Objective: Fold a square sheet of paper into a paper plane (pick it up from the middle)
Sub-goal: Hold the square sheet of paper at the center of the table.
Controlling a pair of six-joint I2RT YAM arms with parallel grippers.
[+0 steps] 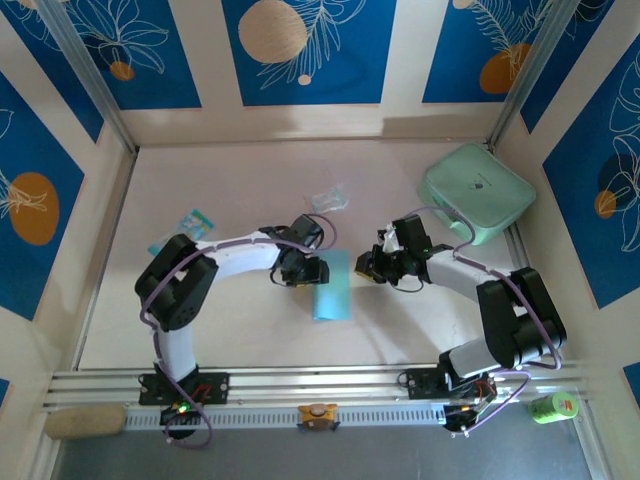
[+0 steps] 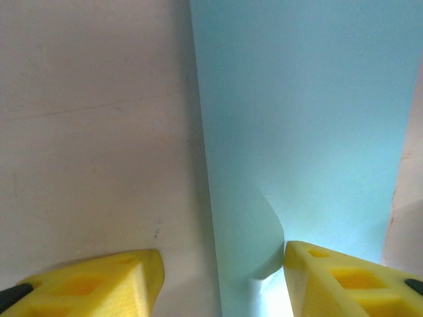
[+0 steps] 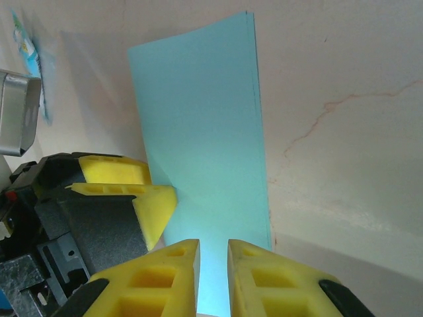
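Creasing looks like the step in hand. The thin light-blue sheet of paper [image 1: 332, 287] lies on the pale pink table [image 1: 230, 180] just toward 6 o'clock of its centre. It is doubled into an upright rectangle, and two layers show along its far edge in the right wrist view. No point or dart shape has been made yet, so I judge the task to be early, at the first half-fold.

The left gripper [image 2: 221, 284] sits at 9 o'clock of the sheet with its yellow fingers [image 2: 99, 284] spread wide. They straddle the sheet's edge, where a small curl lifts off the table, and they grip nothing. The right gripper [image 3: 213, 277] comes in from 3 o'clock with its jaws nearly pressed together. Blue paper shows in the slit between them, but it hovers above the table and holds nothing.

As I judge it, the next move is to flatten that lifted curl and run firm pressure along the fold once the right gripper comes down to keep the layers aligned. Then the sheet can be reopened, or a corner taken for the nose folds. A thin sheet is likely to slide on a smooth table, so one arm should anchor it.

A mint-green rounded case [image 1: 476, 192] rests at 2 o'clock. A small blue-and-white printed packet [image 1: 197, 222] is at 10 o'clock, and a clear crumpled wrapper [image 1: 328, 198] is at 12. All three lie well apart from the sheet.
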